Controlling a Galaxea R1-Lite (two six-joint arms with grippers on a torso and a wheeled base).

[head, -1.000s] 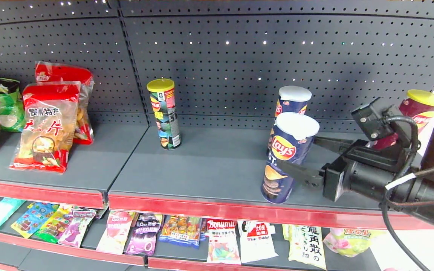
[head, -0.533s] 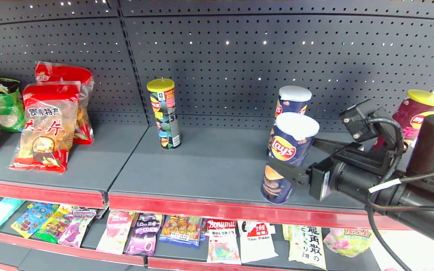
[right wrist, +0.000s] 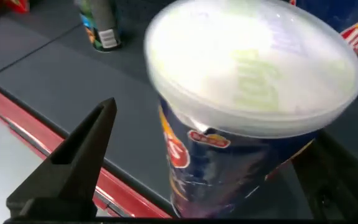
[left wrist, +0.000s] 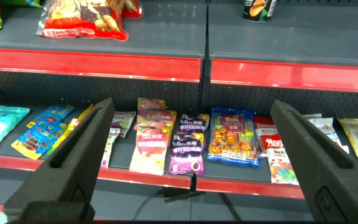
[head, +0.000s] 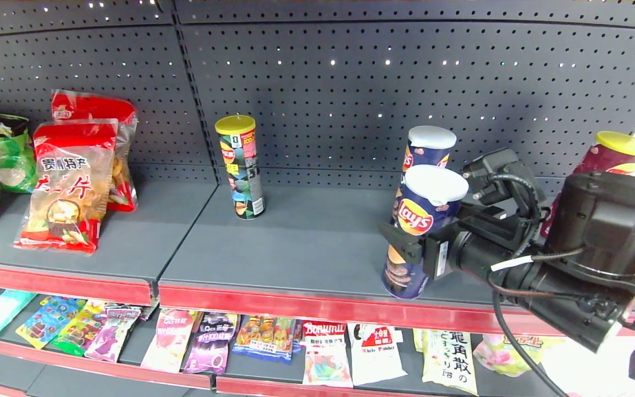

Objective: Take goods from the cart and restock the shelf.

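Chip can, blue w/ white lid and a round red-yellow logo, stands on the shelf near its red front edge, between the right jaws. These are spread, w/ a gap showing betw. one finger and the can. Second blue can stands just beyond the first. Left jaws released, spread wide, facing snack packets on a lower shelf.
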